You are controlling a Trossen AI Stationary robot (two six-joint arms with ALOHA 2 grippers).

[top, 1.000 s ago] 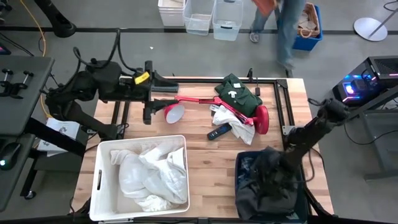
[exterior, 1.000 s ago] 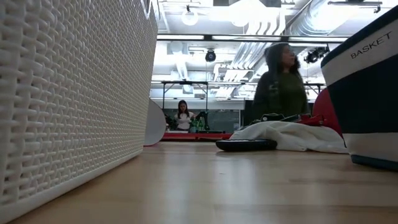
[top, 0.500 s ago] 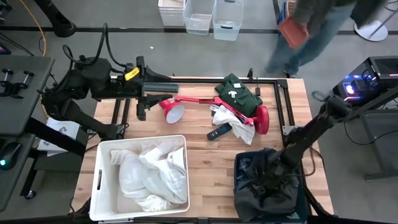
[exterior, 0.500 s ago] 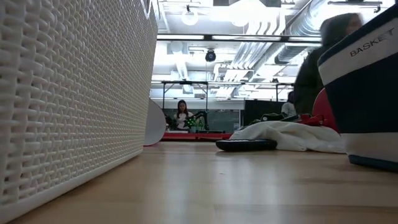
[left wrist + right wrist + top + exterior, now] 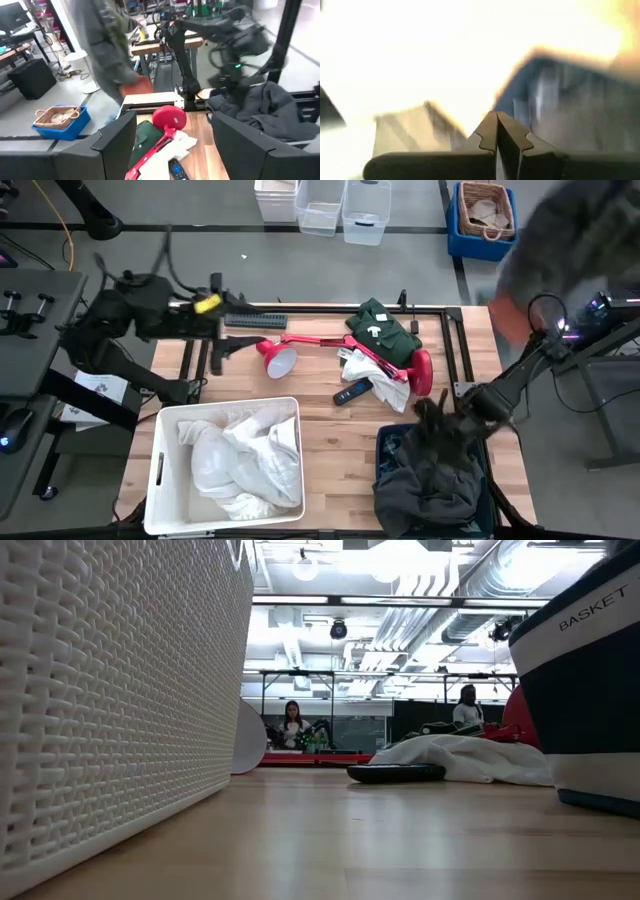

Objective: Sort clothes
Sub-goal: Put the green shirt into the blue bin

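My right gripper (image 5: 431, 416) is shut with nothing in it (image 5: 496, 131), above the dark grey garment (image 5: 428, 488) heaped in the navy bin (image 5: 384, 442). My left gripper (image 5: 248, 332) hangs open over the table's far left corner, level and pointing along the far edge (image 5: 171, 120). A dark green garment with a white label (image 5: 383, 328) lies at the far edge. A white garment (image 5: 388, 388) lies beside it, under the red lamp (image 5: 330, 344). More white clothes (image 5: 245, 460) fill the white bin (image 5: 160, 470).
A black remote (image 5: 352, 391) lies by the white garment (image 5: 462, 757). In the low view the white bin (image 5: 110, 690) and the navy bin (image 5: 590, 690) stand either side of bare wood. A person (image 5: 570, 240) passes the far right corner. Plastic boxes (image 5: 325, 205) stand on the floor beyond.
My right gripper has risen out of the navy bin and tipped up, staying shut; the dark grey garment stays heaped in the bin. My left gripper has drawn back toward the table's left edge, still open. A person has walked along the far side to the right.
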